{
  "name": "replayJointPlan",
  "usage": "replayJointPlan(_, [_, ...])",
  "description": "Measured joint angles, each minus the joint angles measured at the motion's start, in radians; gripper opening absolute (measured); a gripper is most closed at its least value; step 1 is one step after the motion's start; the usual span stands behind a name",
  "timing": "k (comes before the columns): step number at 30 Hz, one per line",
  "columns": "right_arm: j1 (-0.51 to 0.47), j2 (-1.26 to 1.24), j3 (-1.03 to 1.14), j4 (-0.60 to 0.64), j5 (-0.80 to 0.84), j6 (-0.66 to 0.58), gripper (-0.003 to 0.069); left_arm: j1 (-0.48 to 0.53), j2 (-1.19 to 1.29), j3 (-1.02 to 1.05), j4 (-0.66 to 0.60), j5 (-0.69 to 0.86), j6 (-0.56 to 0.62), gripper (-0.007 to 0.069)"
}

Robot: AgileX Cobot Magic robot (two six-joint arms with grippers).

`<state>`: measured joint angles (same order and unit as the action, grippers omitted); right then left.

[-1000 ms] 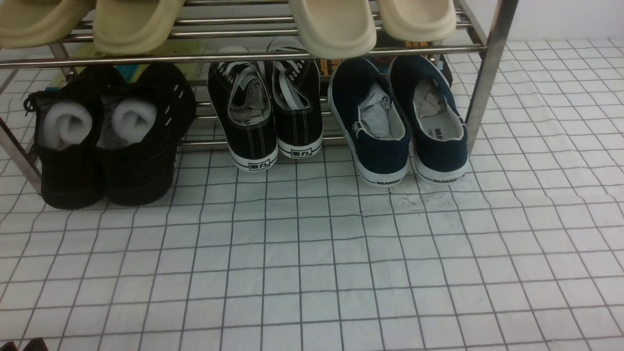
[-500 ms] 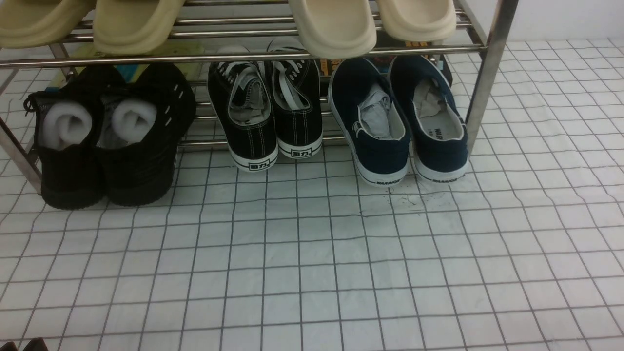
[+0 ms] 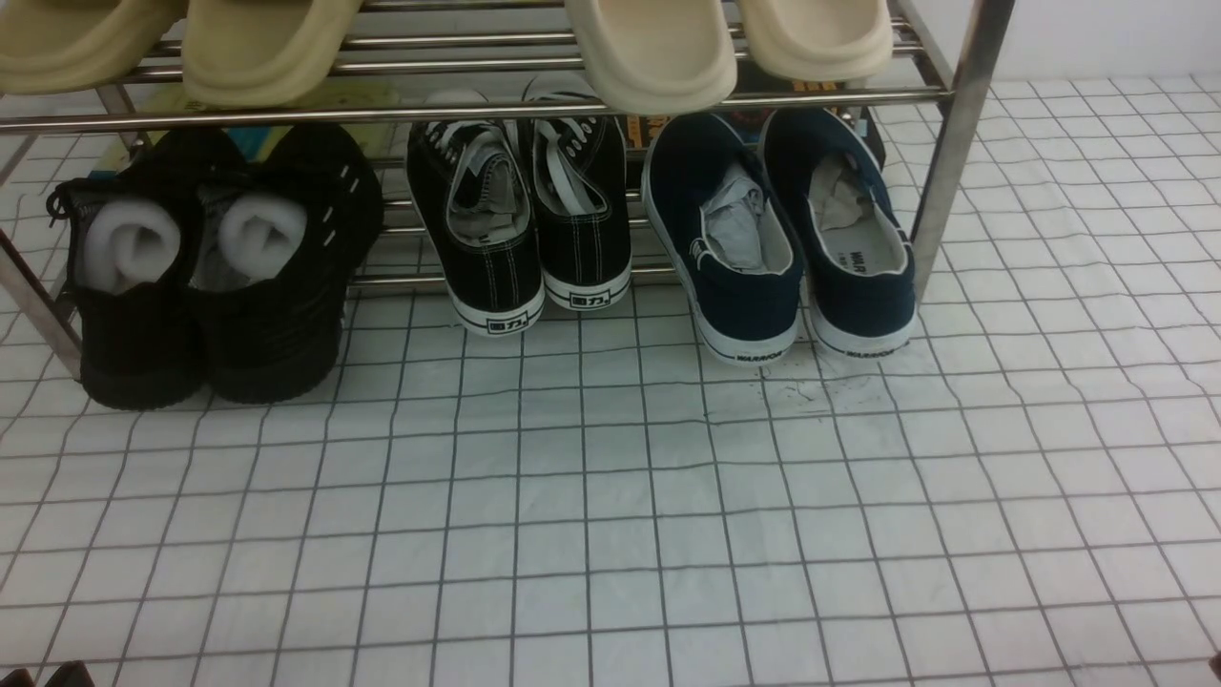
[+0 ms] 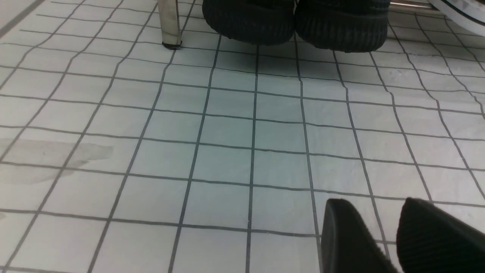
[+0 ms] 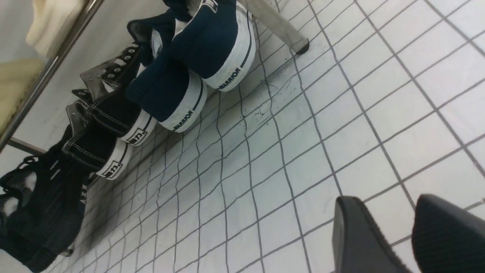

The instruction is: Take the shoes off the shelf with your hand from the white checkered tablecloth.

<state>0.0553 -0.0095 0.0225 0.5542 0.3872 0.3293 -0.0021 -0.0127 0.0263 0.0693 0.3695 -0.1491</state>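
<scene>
The navy-blue shoes point(image 3: 754, 305) stand as a pair on the lower tier of the silver shelf point(image 3: 954, 143), at its right end, heels toward me and resting on the white checkered tablecloth point(image 3: 610, 515). Crumpled paper fills both. In the right wrist view the shoes point(image 5: 212, 41) lie far ahead of my right gripper point(image 5: 382, 199), which is open over bare cloth with nothing between its fingers. My left gripper point(image 4: 373, 203) is open too, low over the cloth, facing the all-black shoes point(image 4: 291, 19).
All-black shoes with white foam rolls point(image 3: 200, 286) sit at the left of the lower tier and black lace-up sneakers point(image 3: 525, 219) in the middle. Beige slippers point(image 3: 649, 48) overhang the top tier. A shelf leg point(image 5: 276, 22) stands just beside the navy pair.
The shoes and shelf have not moved. A small dark edge now shows at the bottom right corner of the front view.
</scene>
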Motion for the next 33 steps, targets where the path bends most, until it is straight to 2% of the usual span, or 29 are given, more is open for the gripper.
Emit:
replayJointPlan(3, [0.0, 0.0, 0.0, 0.019, -0.023, -0.005, 0.0227, 0.0, 0.0, 0.0, 0.0, 0.0, 0.0, 0.024])
replayJointPlan(8, [0.0, 0.007, -0.115, -0.024, -0.087, -0.111, 0.0117, 0.0, 0.0, 0.0, 0.0, 0.0, 0.0, 0.024])
replayJointPlan(10, [0.0, 0.096, -0.27, -0.113, -0.071, -0.206, 0.0008, 0.0, 0.0, 0.0, 0.0, 0.0, 0.0, 0.024])
replayJointPlan(11, [0.0, 0.096, -0.27, -0.12, -0.065, -0.206, 0.0004, 0.0, 0.0, 0.0, 0.0, 0.0, 0.0, 0.024])
replayJointPlan(13, [0.0, 0.235, -0.396, -0.205, 0.061, -0.225, -0.001, 0.0, 0.0, 0.0, 0.0, 0.0, 0.0, 0.024])
replayJointPlan(16, [0.0, 0.479, -0.528, -0.291, 0.382, -0.211, -0.0002, 0.0, 0.0, 0.0, 0.0, 0.0, 0.0, 0.024])
replayJointPlan(17, [0.0, 0.479, -0.535, -0.294, 0.402, -0.21, -0.0001, 0.0, 0.0, 0.0, 0.0, 0.0, 0.0, 0.024])
replayJointPlan(19, [0.0, 0.697, -0.614, -0.305, 0.596, -0.218, 0.0008, 0.0, 0.0, 0.0, 0.0, 0.0, 0.0, 0.024])
replayJointPlan(20, [0.0, 0.766, -0.635, -0.291, 0.627, -0.244, 0.0013, 0.0, 0.0, 0.0, 0.0, 0.0, 0.0, 0.024])
replayJointPlan(22, [0.0, 0.862, -0.668, -0.234, 0.647, -0.311, 0.0023, 0.0, 0.0, 0.0, 0.0, 0.0, 0.0, 0.024])
replayJointPlan(26, [0.015, 1.045, -0.76, 0.017, 0.646, -0.576, 0.0079, 0.0, 0.0, 0.0, 0.0, 0.0, 0.0, 0.024])
replayJointPlan(27, [0.018, 1.045, -0.765, 0.017, 0.645, -0.588, 0.0083, 0.0, 0.0, 0.0, 0.0, 0.0, 0.0, 0.024])
replayJointPlan(28, [0.04, 1.093, -0.809, 0.086, 0.642, -0.662, 0.0118, 0.0, 0.0, 0.0, 0.0, 0.0, 0.0, 0.024])
replayJointPlan(31, [0.117, 1.205, -0.93, 0.123, 0.623, -0.719, 0.0218, 0.0, 0.0, 0.0, 0.0, 0.0, 0.0, 0.024])
replayJointPlan(33, [0.151, 1.251, -0.982, 0.113, 0.614, -0.717, 0.025, 0.0, 0.0, 0.0, 0.0, 0.0, 0.0, 0.024])
